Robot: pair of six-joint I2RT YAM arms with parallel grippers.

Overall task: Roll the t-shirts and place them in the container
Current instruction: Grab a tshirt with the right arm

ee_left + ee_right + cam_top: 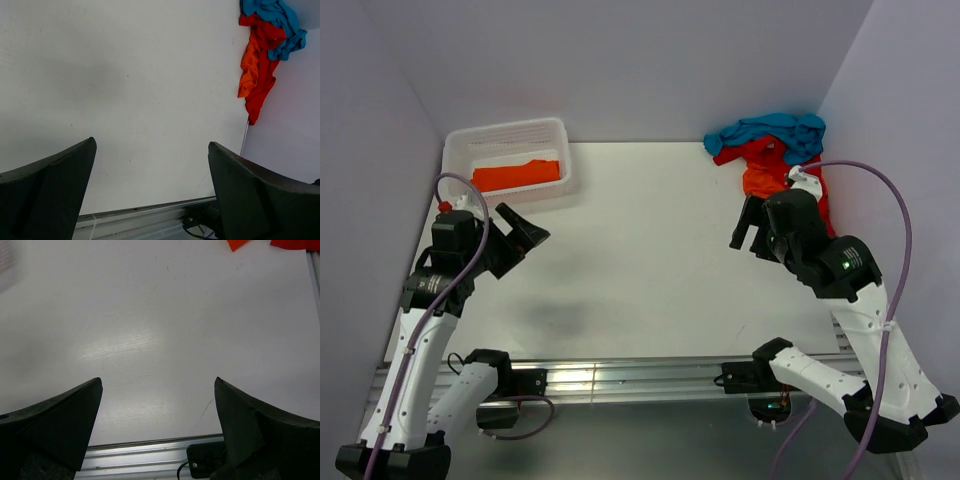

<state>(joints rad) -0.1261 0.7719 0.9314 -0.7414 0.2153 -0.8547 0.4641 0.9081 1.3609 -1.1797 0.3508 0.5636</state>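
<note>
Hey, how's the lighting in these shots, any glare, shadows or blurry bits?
Top external: even light, a soft grey shadow on the table at its near left, glare on the metal rail. Left wrist: faint shadow patch upper left, fingers soft-edged. Right wrist: streaky sheen across the table, fingers dark and featureless.

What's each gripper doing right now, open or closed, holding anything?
Left gripper: open, holding nothing.
Right gripper: open, holding nothing.
</note>
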